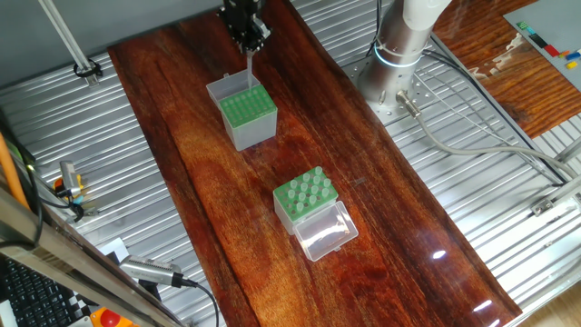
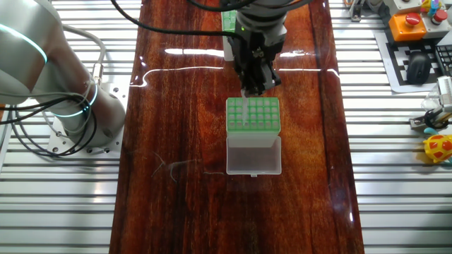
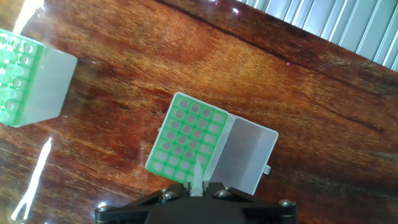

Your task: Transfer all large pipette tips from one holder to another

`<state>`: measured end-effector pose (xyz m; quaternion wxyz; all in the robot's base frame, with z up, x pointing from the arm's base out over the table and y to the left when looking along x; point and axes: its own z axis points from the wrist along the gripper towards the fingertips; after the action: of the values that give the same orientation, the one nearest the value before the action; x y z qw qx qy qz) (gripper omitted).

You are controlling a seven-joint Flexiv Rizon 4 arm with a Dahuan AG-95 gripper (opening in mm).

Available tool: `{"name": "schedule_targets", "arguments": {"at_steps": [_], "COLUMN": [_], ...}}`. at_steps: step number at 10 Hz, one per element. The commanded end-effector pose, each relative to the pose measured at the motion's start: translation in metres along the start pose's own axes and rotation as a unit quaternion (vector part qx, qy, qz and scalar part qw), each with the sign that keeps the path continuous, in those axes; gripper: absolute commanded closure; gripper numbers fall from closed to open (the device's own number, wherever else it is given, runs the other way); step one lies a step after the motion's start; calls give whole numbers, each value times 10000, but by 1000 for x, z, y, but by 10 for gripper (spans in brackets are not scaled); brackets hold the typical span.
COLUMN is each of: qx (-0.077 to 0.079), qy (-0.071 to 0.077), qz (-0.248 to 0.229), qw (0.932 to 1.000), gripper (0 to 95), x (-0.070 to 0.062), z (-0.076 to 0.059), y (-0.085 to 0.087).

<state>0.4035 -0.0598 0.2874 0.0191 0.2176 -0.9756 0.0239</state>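
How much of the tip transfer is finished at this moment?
Nothing looks delivered yet: the grey box shows only bare holes. In hand: the gripper holds one tip just above that grid. Left: seating this tip, then moving the many tips standing in the clear box.

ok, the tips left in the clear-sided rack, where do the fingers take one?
By the wide top end, coming straight down from above. The tips stand upright in the holes of the clear-sided rack, so only their tops are exposed, with neighbours close beside.
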Motion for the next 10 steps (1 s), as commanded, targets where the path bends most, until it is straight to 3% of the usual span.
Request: {"name": "schedule_targets", "arguments": {"at_steps": [1,10], "qx": [-10,16], "qy": [-12,-64], "qz": [21,99], "qw": [10000,9999], "gripper": [950,950], "x": [-2,-5], "z": [0,6], "y": [0,3]}}
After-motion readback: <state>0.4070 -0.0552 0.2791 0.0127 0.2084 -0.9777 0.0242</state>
